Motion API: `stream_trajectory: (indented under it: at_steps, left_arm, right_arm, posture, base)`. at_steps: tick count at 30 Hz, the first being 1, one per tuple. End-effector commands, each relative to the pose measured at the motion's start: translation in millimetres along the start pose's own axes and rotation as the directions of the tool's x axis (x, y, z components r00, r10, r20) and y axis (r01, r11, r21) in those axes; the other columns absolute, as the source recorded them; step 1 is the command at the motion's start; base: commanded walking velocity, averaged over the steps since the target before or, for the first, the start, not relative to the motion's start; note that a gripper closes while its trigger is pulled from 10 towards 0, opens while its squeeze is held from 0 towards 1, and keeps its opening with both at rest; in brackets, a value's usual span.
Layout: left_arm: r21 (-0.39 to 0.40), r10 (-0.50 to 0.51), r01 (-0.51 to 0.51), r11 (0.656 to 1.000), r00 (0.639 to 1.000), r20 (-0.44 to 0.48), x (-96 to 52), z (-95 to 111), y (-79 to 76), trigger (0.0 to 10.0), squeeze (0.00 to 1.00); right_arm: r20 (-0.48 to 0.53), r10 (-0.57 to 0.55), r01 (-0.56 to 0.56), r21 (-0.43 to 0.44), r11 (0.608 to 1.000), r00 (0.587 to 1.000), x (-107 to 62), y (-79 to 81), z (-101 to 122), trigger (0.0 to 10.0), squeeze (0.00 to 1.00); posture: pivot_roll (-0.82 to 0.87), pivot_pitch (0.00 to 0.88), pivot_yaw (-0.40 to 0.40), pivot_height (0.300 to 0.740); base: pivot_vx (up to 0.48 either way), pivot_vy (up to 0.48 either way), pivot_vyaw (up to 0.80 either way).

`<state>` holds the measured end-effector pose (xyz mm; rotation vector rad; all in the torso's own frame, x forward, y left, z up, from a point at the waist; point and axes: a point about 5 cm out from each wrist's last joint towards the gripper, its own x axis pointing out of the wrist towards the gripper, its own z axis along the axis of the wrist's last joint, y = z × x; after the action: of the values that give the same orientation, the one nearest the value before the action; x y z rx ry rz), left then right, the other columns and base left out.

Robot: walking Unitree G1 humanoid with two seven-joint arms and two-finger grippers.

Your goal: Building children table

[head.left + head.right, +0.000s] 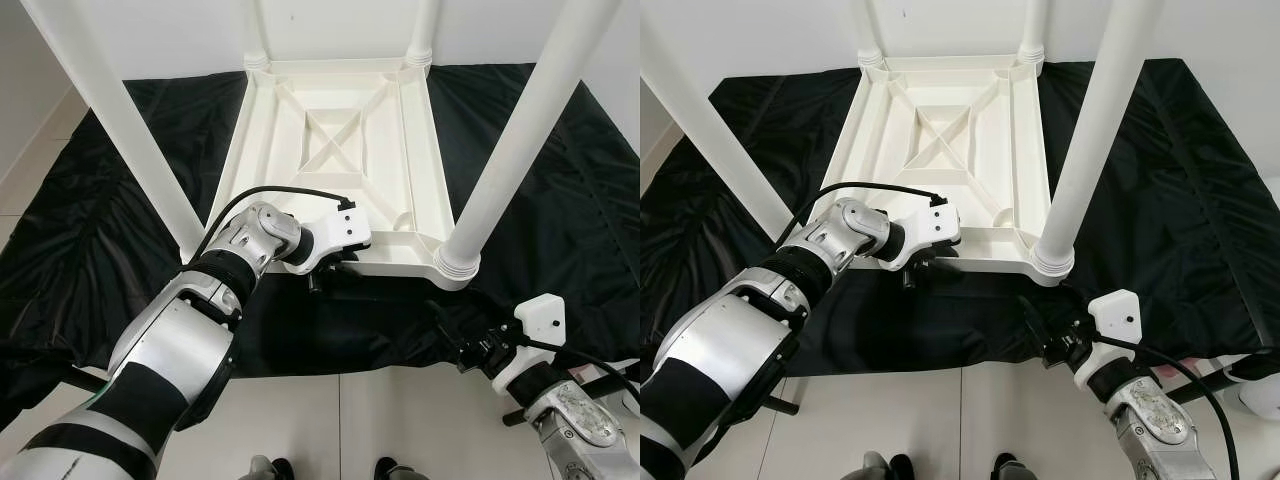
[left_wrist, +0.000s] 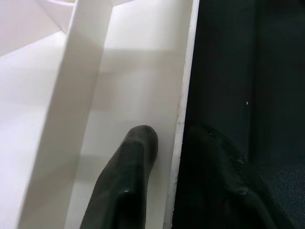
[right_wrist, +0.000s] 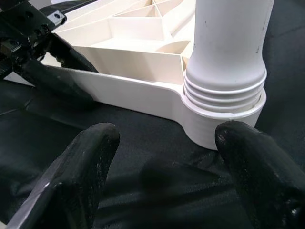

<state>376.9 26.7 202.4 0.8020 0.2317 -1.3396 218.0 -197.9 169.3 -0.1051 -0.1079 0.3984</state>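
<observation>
A white children's table [image 1: 330, 140] lies upside down on a black cloth [image 1: 560, 200], with its legs pointing up. My left gripper [image 1: 330, 268] is at the table's near rim [image 2: 181, 95]; one finger [image 2: 136, 148] is inside the rim channel and the other is outside over the cloth, pinching the edge between them. My right gripper [image 1: 452, 335] hovers low over the cloth just in front of the near-right leg [image 3: 228, 43] and its ribbed corner socket [image 3: 224, 114]. Its fingers [image 3: 90, 157] are spread wide with nothing between them.
The near-left leg [image 1: 120, 110] slants up across the left side. Two far legs [image 1: 420, 40] stand against a white wall. Pale floor tiles [image 1: 380, 420] run along the cloth's near edge, and a person's feet [image 1: 270, 468] are at the bottom.
</observation>
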Motion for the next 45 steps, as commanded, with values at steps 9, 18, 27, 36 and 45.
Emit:
stream_trajectory:
  at_steps: [9,18,27,36,45]
  left_arm:
    - [-0.09,-0.011,0.011,0.996,1.0,0.003,-0.5,-10,-2.4,0.0,0.0]
    - [-0.135,0.044,-0.037,0.99,0.998,0.053,-9.9,-9,5.0,0.0,0.0]
    - [-0.175,0.137,-0.096,0.98,0.961,0.241,-36.5,19,26.5,0.0,0.0]
    - [-0.134,0.156,-0.103,0.986,0.863,0.48,-68.5,61,19.7,10.0,0.0]
    - [-0.1,0.187,-0.159,0.982,0.793,0.579,-95.4,92,15.5,10.0,0.0]
  right_arm:
    - [-0.002,-0.002,0.002,0.009,1.0,1.0,-2.0,3.1,-2,10.0,0.0]
    - [-0.011,-0.015,0.015,0.034,0.999,1.0,-1.9,2.3,-7,10.0,0.0]
    - [-0.092,-0.093,0.101,0.089,0.991,0.991,-4.7,1.4,-38,10.0,0.0]
    - [-0.105,-0.11,0.12,0.092,0.989,0.988,30.3,-2.8,-60,10.0,0.0]
    - [0.039,-0.15,0.146,0.089,0.985,0.988,116.4,-34.5,-23,10.0,0.0]
  posture:
    - [-0.16,0.205,0.136,0.74]
    - [-0.16,0.202,0.137,0.74]
    - [-0.15,0.193,0.124,0.74]
    - [-0.14,0.17,0.096,0.74]
    - [-0.14,0.157,0.097,0.74]
  base:
    - [0.0,0.0,0.0]
    - [0.0,0.0,0.0]
    - [0.0,0.0,0.0]
    - [0.0,0.0,0.0]
    - [0.0,0.0,0.0]
